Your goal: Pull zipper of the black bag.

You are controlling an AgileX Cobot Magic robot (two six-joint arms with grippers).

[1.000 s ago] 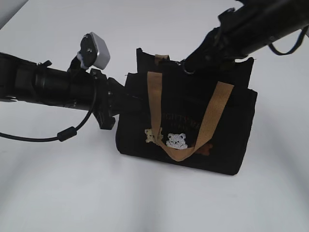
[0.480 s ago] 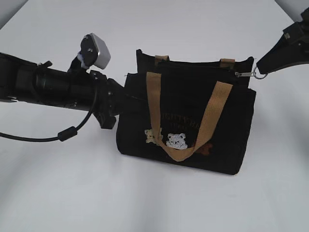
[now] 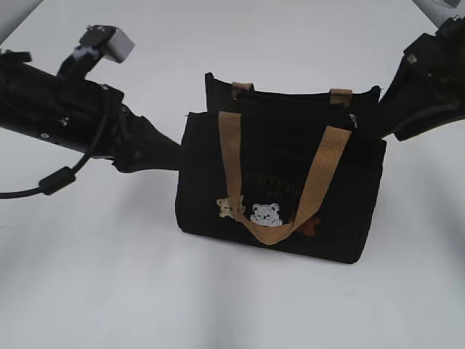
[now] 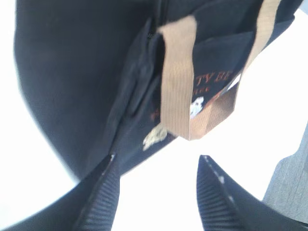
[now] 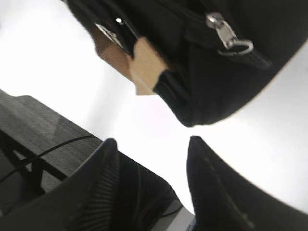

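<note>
The black bag [image 3: 280, 182] stands upright mid-table, its tan handle [image 3: 272, 231] hanging over the embroidered bears. The zipper [image 3: 353, 120] sits at the right end of the bag's top; in the right wrist view its silver pull tab [image 5: 225, 34] and ring lie loose against the black fabric [image 5: 207, 77]. My right gripper [image 3: 379, 123] [image 5: 152, 142] is open and empty, just right of that end. My left gripper [image 3: 168, 151] [image 4: 158, 161] is open too, by the bag's left side [image 4: 82, 72], holding nothing.
The bag stands on a white tabletop [image 3: 240, 305]. A black cable [image 3: 58, 182] hangs under the left arm, and a white camera block [image 3: 105, 42] sits on top of it. The table edge and a grey floor [image 5: 33, 125] show in the right wrist view.
The right gripper pulled the zipper ring from the middle of the bag's top to its right end, then opened and let go. The left gripper opened, released the bag's side and lifted.
</note>
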